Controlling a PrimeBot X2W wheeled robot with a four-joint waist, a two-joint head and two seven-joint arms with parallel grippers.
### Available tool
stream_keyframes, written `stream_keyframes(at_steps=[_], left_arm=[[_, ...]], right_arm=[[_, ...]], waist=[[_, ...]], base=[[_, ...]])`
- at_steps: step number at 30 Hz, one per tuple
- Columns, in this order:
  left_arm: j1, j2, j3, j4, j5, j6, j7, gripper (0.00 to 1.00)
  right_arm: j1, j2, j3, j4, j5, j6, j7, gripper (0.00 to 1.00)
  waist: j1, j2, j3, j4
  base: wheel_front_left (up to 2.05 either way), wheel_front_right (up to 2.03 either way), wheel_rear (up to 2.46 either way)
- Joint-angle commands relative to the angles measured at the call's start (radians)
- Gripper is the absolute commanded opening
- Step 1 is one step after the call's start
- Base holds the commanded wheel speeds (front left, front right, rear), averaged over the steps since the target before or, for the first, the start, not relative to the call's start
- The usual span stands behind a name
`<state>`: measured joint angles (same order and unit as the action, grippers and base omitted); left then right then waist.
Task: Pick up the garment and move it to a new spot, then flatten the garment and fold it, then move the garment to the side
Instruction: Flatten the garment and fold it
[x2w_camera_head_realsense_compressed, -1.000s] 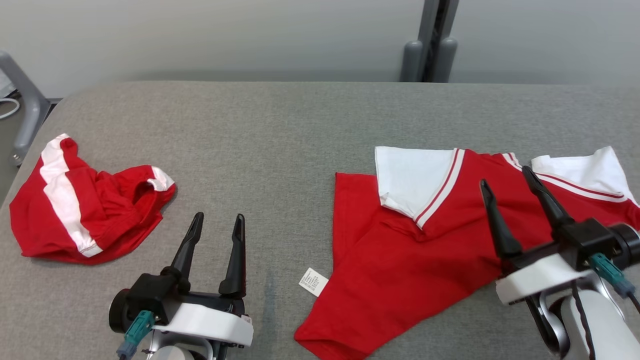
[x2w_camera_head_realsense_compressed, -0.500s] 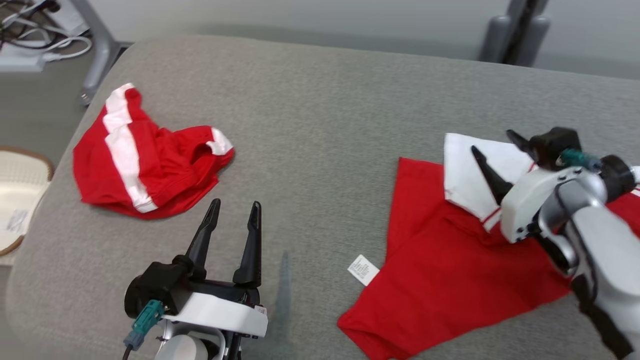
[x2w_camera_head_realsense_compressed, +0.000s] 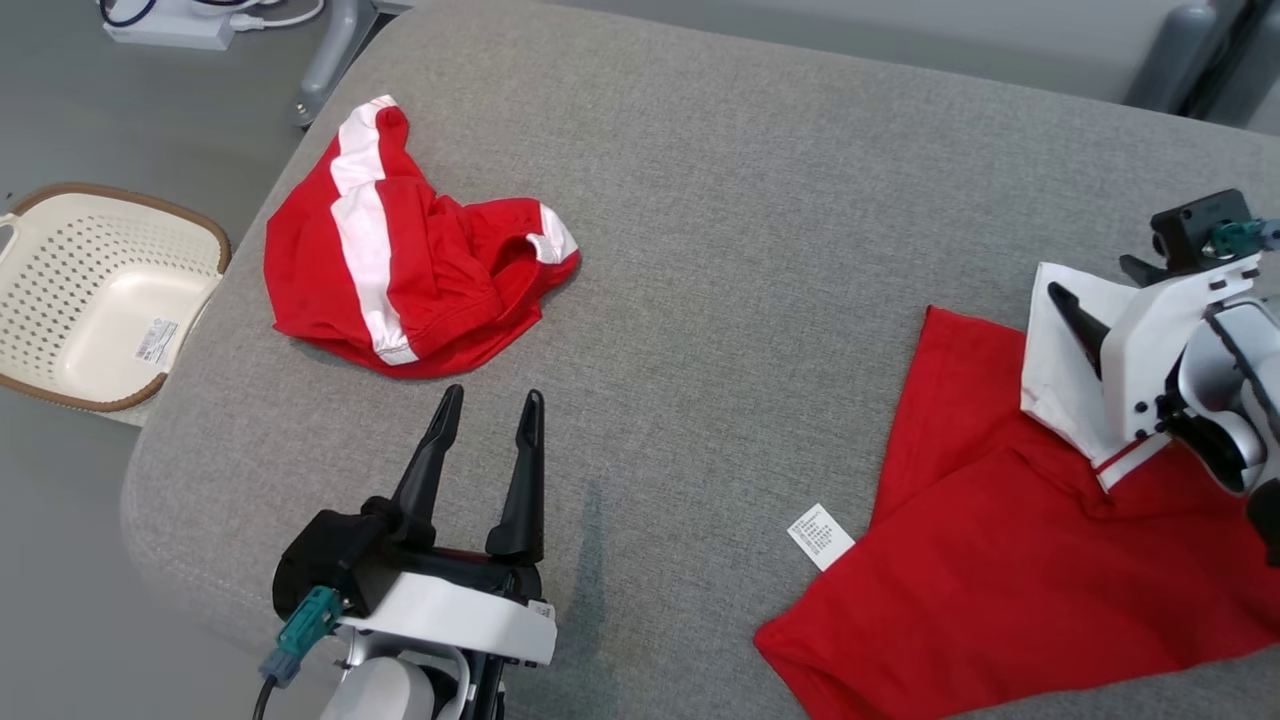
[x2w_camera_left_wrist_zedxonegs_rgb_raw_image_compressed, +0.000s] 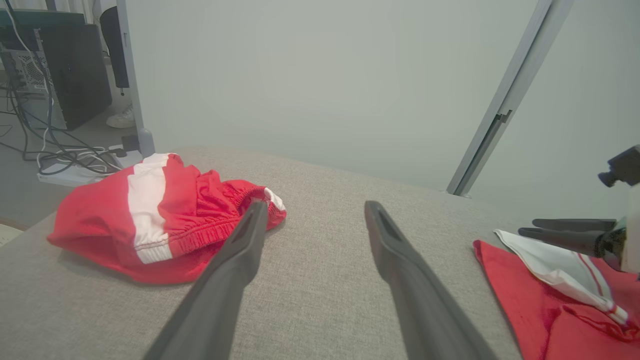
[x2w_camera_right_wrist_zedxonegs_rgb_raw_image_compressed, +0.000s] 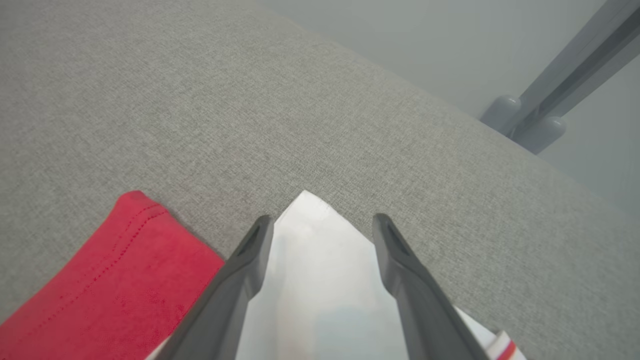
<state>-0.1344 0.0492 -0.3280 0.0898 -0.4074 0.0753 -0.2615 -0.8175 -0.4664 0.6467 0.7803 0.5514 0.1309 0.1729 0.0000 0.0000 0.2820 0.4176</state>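
On the right of the bench (x2w_camera_head_realsense_compressed: 700, 200), we see the right pincer (x2w_camera_right_wrist_zedxonegs_rgb_raw_image_compressed: 321, 220), open and empty, now swung over the white sleeve (x2w_camera_right_wrist_zedxonegs_rgb_raw_image_compressed: 310, 260) of the red shirt (x2w_camera_head_realsense_compressed: 1000, 560); left pincer (x2w_camera_head_realsense_compressed: 494, 393) idles open; grasp likely next

A red shirt (x2w_camera_head_realsense_compressed: 1000, 560) lies at the right of the grey worktop (x2w_camera_head_realsense_compressed: 760, 200), its white sleeve (x2w_camera_head_realsense_compressed: 1060, 390) folded inward under the right gripper (x2w_camera_head_realsense_compressed: 1090, 277), whose 2 fingers stand apart. The left gripper (x2w_camera_head_realsense_compressed: 494, 393), fingers spread, points toward crumpled red shorts (x2w_camera_head_realsense_compressed: 400, 260). A cream basket (x2w_camera_head_realsense_compressed: 60, 260) stands on the floor.
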Motion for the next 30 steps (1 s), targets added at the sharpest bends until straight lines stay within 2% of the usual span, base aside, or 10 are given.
stream_keyframes(at_steps=[1,17,18,19,20,21,26,30], left_arm=[[-0.024,0.002,-0.004,-0.005,-0.008,0.006,-0.003,1.00],[-0.032,0.003,-0.039,-0.005,-0.023,0.014,-0.003,1.00],[-0.032,0.003,-0.039,-0.005,-0.024,0.013,-0.003,1.00],[-0.033,0.003,-0.040,-0.005,-0.025,0.013,-0.003,1.00],[-0.035,0.003,-0.040,-0.005,-0.026,0.015,-0.003,1.00],[-0.036,0.003,-0.040,-0.004,-0.026,0.016,-0.003,1.00],[-0.038,0.003,-0.034,-0.001,-0.025,0.018,-0.003,1.00],[-0.033,0.003,-0.022,0.003,-0.011,0.013,-0.003,1.00]], right_arm=[[-0.017,-0.016,0.013,0.010,0.014,0.000,0.004,1.00],[-0.118,-0.079,0.197,0.052,0.174,0.000,0.116,1.00],[-0.119,-0.080,0.205,0.057,0.183,0.000,0.123,0.64],[-0.119,-0.080,0.213,0.060,0.194,0.000,0.129,0.38],[-0.119,-0.080,0.219,0.064,0.207,0.000,0.138,0.05],[-0.120,-0.080,0.224,0.068,0.217,0.000,0.140,0.00],[-0.132,-0.082,0.243,0.063,0.239,0.000,0.083,0.00],[-0.142,-0.066,0.257,0.058,0.242,0.000,-0.016,0.00]], waist=[[0.0000,0.0000,0.009,0.012],[0.0000,0.0000,0.038,0.044],[0.0000,0.0000,0.039,0.045],[0.0000,0.0000,0.040,0.045],[0.0000,0.0000,0.041,0.045],[0.0000,0.0000,0.041,0.044],[0.0000,0.0000,0.038,0.036],[0.0000,0.0000,0.014,0.004]], base=[[0.00,0.00,0.00],[0.00,0.00,0.00],[0.00,0.00,0.00],[0.00,0.00,0.00],[0.00,0.00,0.00],[0.00,0.00,0.00],[0.00,0.00,0.00],[0.00,0.00,0.00]])
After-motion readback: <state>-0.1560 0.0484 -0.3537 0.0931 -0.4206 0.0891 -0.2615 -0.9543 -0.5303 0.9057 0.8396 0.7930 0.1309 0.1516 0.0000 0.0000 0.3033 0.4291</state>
